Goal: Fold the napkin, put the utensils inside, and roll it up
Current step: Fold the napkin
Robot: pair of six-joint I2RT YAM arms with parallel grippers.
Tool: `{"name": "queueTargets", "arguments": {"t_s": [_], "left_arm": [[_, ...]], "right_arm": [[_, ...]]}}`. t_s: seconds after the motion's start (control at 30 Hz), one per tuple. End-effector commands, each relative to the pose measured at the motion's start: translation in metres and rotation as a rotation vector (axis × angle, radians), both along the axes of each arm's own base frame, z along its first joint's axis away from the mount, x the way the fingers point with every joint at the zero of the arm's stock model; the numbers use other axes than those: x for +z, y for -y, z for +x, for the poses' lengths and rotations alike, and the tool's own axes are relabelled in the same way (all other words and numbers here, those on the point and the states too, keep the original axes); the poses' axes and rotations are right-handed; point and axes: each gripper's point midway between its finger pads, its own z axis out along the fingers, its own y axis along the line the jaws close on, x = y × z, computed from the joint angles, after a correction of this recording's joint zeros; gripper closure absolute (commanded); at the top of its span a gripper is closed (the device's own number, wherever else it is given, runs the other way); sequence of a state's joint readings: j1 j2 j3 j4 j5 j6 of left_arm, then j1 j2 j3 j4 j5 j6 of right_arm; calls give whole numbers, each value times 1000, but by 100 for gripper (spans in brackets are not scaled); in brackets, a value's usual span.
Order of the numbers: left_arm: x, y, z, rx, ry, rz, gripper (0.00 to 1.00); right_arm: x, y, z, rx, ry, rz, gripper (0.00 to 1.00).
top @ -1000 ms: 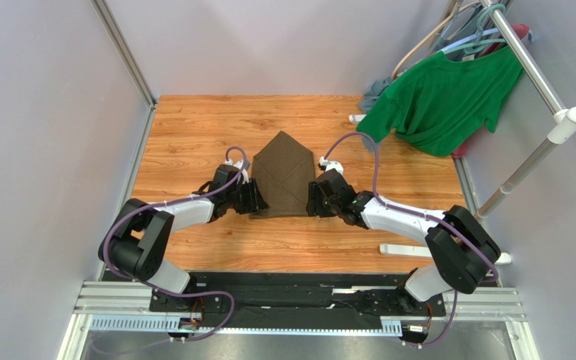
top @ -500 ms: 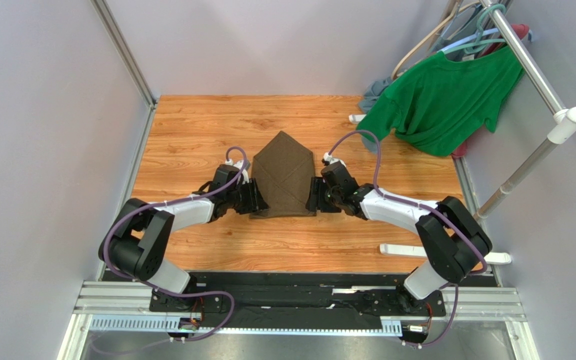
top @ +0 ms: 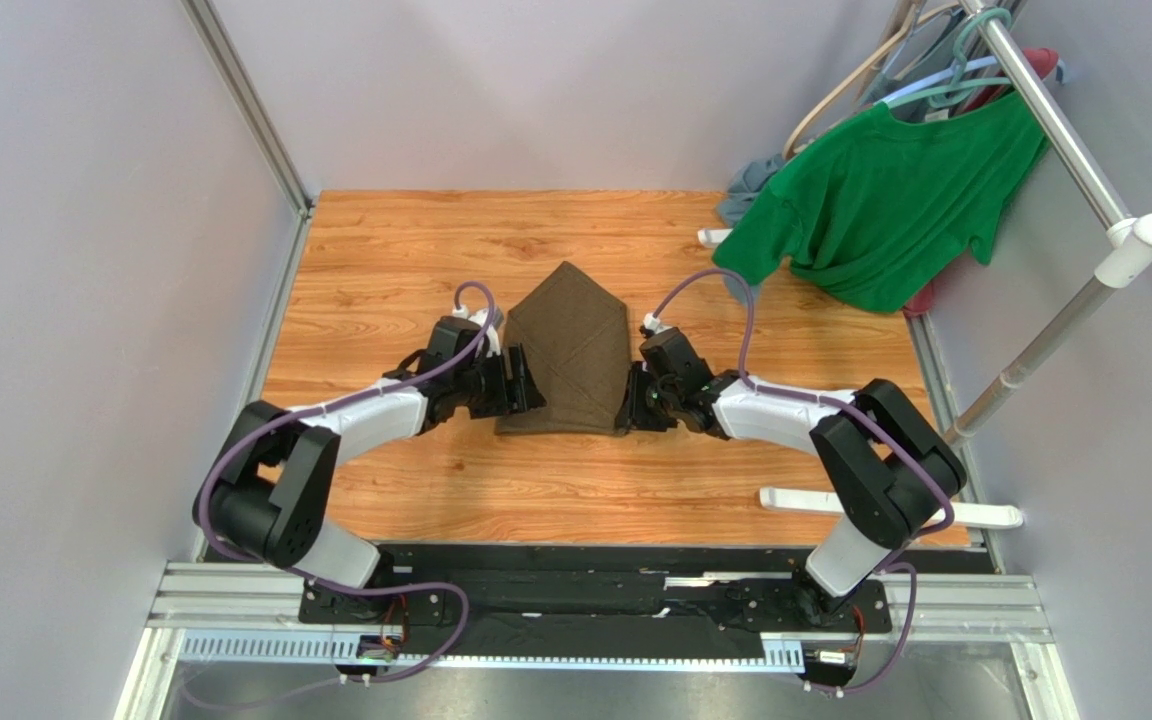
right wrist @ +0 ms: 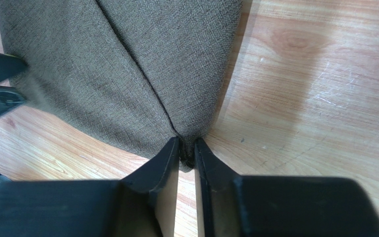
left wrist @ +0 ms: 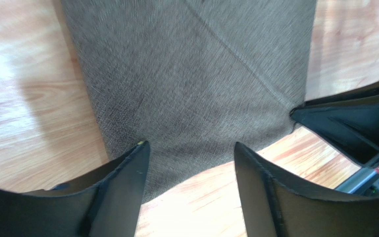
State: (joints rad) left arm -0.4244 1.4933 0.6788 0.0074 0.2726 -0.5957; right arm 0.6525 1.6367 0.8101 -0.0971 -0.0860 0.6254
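The napkin lies folded on the wooden table, dark olive-brown, with a point at its far end and a diagonal seam across it. My left gripper is at its near left corner, open, with its fingertips apart over the cloth edge and nothing between them. My right gripper is at the near right corner, its jaws shut on a pinch of the napkin's corner. The rest of the cloth spreads away from that pinch. The utensils are out of view.
A bright green T-shirt hangs from a metal rack at the back right, with a grey-blue garment behind it. The rack's white foot lies on the table at the near right. Grey walls close in the left side.
My left gripper has opened and let go of the napkin's near left corner. My right gripper has moved in and shut on the near right corner.
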Motion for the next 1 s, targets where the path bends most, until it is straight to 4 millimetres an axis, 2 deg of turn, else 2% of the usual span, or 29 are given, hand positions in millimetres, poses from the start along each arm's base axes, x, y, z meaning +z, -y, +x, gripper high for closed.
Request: {"name": "queueTargets", "arguments": {"t_s": [0.0,0.1,0.2,0.3,0.57,0.67,0.73,0.77,0.83,0.87,0.93,0.97], "left_arm": [[38,-14,19,30,136,81,24],[47,-26,20,55,176,132,22],[37,-35,18,66,159,170,22],[26,-34,14,66,131,148,23],[18,-45,17,100,123,129,31],[18,-46,16,93,125,125,32],[21,-47,15,93,124,127,32],[21,-49,14,94,123,127,32],[28,-52,12,98,134,118,32],[31,-53,12,100,137,110,32],[39,-58,11,120,154,96,32],[40,-60,11,129,156,93,32]], "right_arm": [[-6,4,0,-24,-7,0,84],[-8,8,-6,-33,-25,1,87],[-11,9,-15,-44,-55,18,88],[-12,7,-25,-59,-77,49,88],[-5,-1,-55,-96,-114,77,88],[4,0,-64,-95,-84,71,69],[15,1,-67,-67,-41,58,51],[38,-4,-63,-39,18,92,48],[64,-4,-59,71,135,70,45],[94,-12,-53,119,219,94,45],[113,-15,-53,284,349,24,45],[133,-29,-56,354,412,25,45]]}}
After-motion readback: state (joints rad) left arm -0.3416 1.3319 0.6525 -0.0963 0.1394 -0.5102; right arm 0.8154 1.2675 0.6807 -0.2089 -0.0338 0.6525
